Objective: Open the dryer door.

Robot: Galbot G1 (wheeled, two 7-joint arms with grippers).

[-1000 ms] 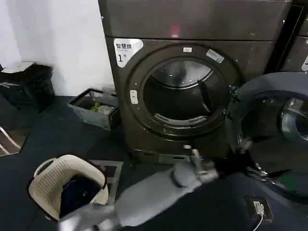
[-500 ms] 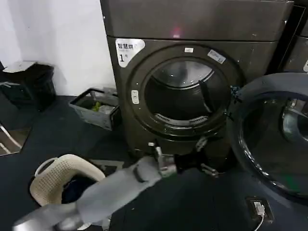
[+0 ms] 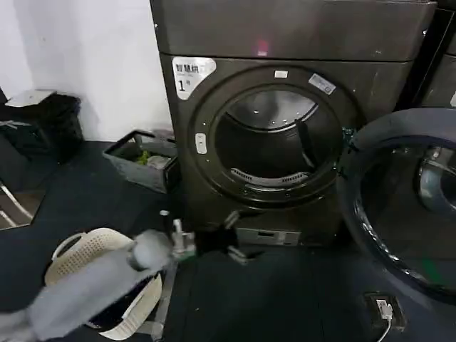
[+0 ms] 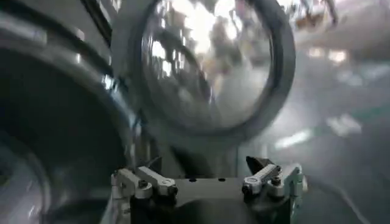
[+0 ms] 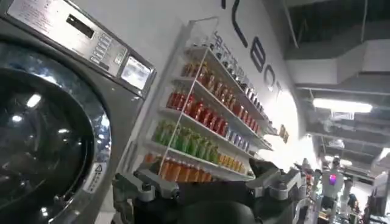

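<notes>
Reaching low across the dark floor, the left gripper (image 3: 235,235) hung in front of the dryer's (image 3: 285,43) base, jaws spread wide and empty, beside a cream laundry basket (image 3: 75,249) on the left. Behind stood a grey crate (image 3: 139,167) against the white wall. At centre, the "1"-labelled machine showed its bare drum opening (image 3: 267,146). On the right, the dryer door (image 3: 399,206) stood swung fully open. The right gripper (image 5: 210,189), its jaws apart and holding nothing, faced a neighbouring machine and shelves of bottles (image 5: 201,115).
</notes>
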